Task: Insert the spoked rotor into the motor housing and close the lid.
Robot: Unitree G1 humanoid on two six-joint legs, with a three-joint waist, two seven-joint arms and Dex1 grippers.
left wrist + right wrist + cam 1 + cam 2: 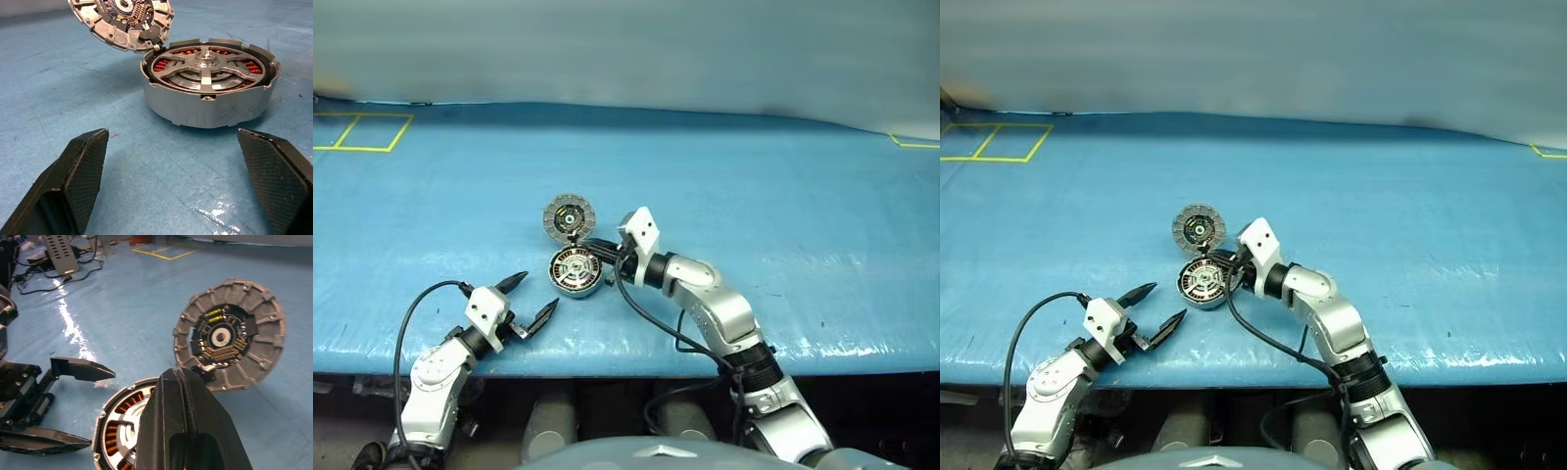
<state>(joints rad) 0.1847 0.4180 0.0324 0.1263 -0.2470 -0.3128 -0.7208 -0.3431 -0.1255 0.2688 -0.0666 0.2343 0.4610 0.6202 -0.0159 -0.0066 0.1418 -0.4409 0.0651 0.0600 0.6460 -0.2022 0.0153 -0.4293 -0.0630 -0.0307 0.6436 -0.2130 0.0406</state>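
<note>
While lying on the blue table [783, 196], the motor housing [210, 93] is seating the spoked rotor [208, 68], its hinged lid [230, 335] standing open. Right gripper [599, 250] is hovering at the housing rim, pinched shut and empty; left gripper [530, 299] is waiting nearby, spread wide, gripping nothing.

silver jointed arms, white wrist blocks, black cables, black textured fingers [83, 171]

Blue-covered table [783, 196], glossy with glare patches near front edge. Yellow tape rectangles [362, 132] at far left corner, further yellow tape [911, 143] at far right. Black cables [58, 276] and grey ribbed unit [58, 252] beyond.
</note>
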